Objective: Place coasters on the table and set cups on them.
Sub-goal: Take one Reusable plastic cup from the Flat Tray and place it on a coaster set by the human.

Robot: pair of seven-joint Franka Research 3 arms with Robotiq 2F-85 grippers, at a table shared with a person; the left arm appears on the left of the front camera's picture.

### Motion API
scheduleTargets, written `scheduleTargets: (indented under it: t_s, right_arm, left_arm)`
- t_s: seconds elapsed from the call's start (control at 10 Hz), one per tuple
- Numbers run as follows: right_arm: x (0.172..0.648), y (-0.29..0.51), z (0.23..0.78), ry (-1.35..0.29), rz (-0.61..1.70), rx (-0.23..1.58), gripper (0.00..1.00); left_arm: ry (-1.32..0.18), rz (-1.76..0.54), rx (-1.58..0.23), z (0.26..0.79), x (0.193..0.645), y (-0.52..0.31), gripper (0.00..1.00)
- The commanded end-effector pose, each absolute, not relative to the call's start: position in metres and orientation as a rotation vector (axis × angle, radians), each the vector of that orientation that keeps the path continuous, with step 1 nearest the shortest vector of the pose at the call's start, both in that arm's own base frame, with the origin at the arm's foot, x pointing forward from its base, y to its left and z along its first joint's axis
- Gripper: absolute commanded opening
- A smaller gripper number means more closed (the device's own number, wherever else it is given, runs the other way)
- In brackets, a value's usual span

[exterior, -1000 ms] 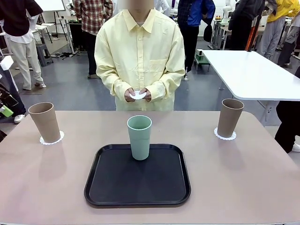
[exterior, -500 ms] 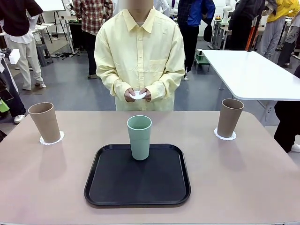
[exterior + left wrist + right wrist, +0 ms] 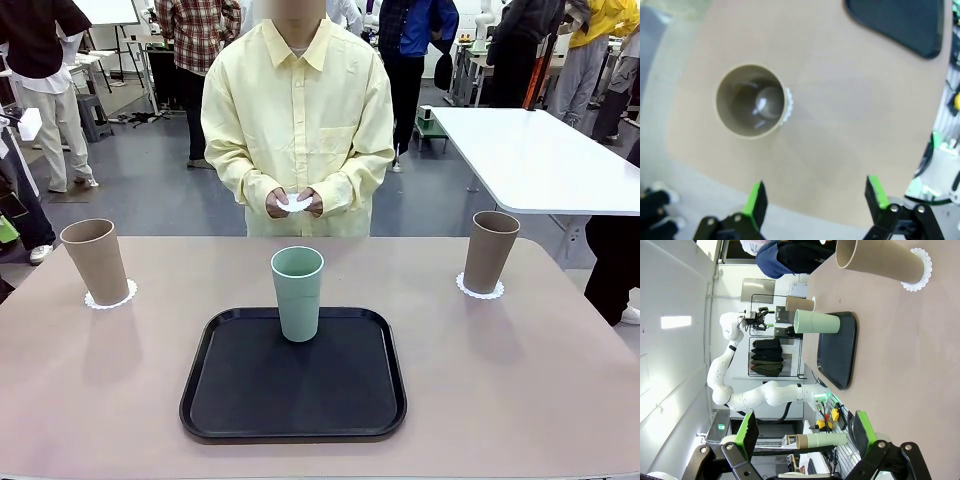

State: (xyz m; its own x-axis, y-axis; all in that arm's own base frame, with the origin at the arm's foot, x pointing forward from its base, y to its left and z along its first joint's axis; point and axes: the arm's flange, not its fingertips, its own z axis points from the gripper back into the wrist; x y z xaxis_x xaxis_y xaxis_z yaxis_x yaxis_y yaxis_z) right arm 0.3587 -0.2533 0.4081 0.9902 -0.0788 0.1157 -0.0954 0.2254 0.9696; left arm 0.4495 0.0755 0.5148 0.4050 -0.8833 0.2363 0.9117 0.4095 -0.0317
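you're seeing two taupe tumblers (image 3: pixel 95 260) sitting on lacy white coasters (image 3: pixel 110 297), mint-green tumbler (image 3: pixel 298 293) standing mid-frame uncoastered, left gripper (image 3: pixel 815 200) and right gripper (image 3: pixel 802 432) spread empty.

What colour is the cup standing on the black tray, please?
The cup is mint green, clearest in front view.

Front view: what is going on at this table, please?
A person's hands hold a white coaster at the far side of the table. Two brown cups already stand on their coasters. The green cup stands on the black tray, with no coaster under it yet. The left tool and the right tool are open and hold nothing.
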Motion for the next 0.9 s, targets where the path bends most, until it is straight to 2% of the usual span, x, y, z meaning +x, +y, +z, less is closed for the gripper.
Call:
scheduleTargets:
  t_s: [0.0, 0.4, 0.6, 0.8]
  right_arm:
    - [0.358, -0.254, 0.408, -0.146, 0.013, 1.342, 1.0]
    - [0.358, -0.254, 0.408, -0.146, 0.013, 1.342, 1.0]
    - [0.358, -0.254, 0.408, -0.146, 0.013, 1.342, 1.0]
    - [0.358, -0.254, 0.408, -0.146, 0.013, 1.342, 1.0]
  left_arm:
    - [-0.188, -1.139, -0.163, 0.517, 0.452, 0.074, 1.0]
    - [-0.194, -1.142, -0.165, 0.515, 0.45, 0.074, 1.0]
    - [-0.108, -0.843, -0.179, 0.513, 0.418, 0.05, 1.0]
    - [-0.093, -0.601, -0.18, 0.514, 0.398, 0.038, 1.0]
